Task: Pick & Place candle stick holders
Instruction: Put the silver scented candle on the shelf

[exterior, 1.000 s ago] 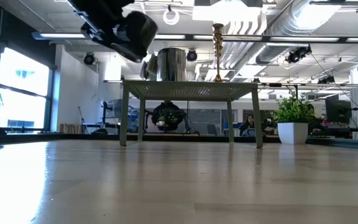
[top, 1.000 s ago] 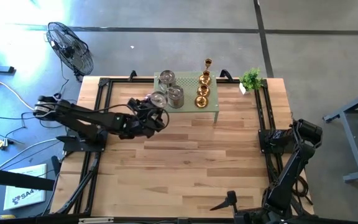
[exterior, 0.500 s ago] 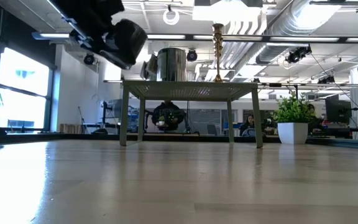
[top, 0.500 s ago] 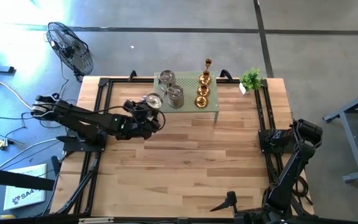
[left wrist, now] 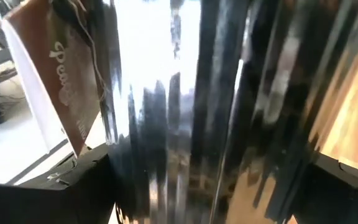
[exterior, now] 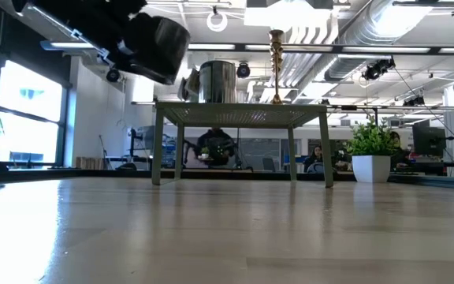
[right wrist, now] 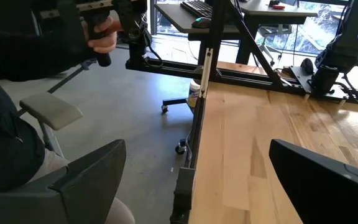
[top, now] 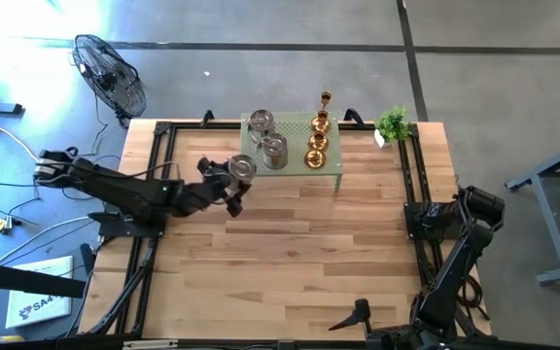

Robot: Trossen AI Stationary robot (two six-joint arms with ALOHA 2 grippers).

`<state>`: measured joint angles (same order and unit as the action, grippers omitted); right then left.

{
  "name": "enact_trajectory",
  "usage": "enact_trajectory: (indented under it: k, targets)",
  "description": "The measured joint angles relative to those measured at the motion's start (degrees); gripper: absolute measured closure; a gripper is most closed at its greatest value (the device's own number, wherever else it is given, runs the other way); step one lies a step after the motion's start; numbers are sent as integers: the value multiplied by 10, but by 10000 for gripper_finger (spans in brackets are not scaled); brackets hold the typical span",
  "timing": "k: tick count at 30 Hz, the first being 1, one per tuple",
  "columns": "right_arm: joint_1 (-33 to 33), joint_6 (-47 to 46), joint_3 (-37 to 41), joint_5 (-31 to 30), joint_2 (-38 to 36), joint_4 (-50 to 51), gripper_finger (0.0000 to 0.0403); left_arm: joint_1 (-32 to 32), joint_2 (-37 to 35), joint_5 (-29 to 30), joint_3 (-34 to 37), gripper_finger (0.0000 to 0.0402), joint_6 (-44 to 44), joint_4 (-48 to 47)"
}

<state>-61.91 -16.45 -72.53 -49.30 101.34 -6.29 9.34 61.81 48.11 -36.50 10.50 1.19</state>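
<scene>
from above, the left gripper (top: 233, 181) is clenched on a silver holder (top: 242, 166), a squat shiny cup with a round open mouth facing up toward the camera, so its long axis runs roughly upright, perhaps a little tilted. it hangs just off the stand's (top: 331, 167) near-left corner, over the wooden table (top: 290, 253). two more silver holders (top: 268, 136) stand on the left part of the stand, upright, close together. three gold holders (top: 318, 134) form a row on its right part, round bases with thin stems. the stand is a pale green perforated metal plate on thin legs. a small plant (top: 393, 123) sits at the table's far right corner. the right gripper (top: 426, 220) rests folded at the near edge, right of the middle, jaws apart, holding nothing.

from table height, the left gripper shows as a dark bulk at upper left, above and left of the stand (exterior: 239, 114). on the stand a silver holder (exterior: 216, 81) stands upright, a smooth mirror-like cylinder, and a gold holder (exterior: 276, 66) rises as a thin turned stem. the plant (exterior: 370, 150) is in a white pot at the right.

in the left wrist view, the held silver holder (left wrist: 191, 112) fills the frame between the dark fingers (left wrist: 48, 190), its polished wall streaked with reflections; a brown tag (left wrist: 61, 74) hangs beside it.

in the right wrist view, the fingers (right wrist: 79, 180) stand wide apart over the table edge (right wrist: 241, 155); a person's hand (right wrist: 101, 34) shows beyond.
</scene>
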Motion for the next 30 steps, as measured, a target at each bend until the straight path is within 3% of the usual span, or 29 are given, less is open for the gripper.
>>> enact_trajectory:
  k: [4,9,14,22,30]
  targets:
    - [1,2,0,-1,0,0,12,-14,-48,-47,33,46,-12,46]
    - [4,2,0,1,0,0,12,-78,-81,-194,84,46,-12,134]
    - [8,5,0,2,0,0,12,-137,-79,-278,120,46,1,217]
    - [16,17,0,4,0,0,12,-150,-62,-282,130,46,-29,244]
    - [17,15,0,7,0,0,12,-150,7,-264,130,46,-42,313]
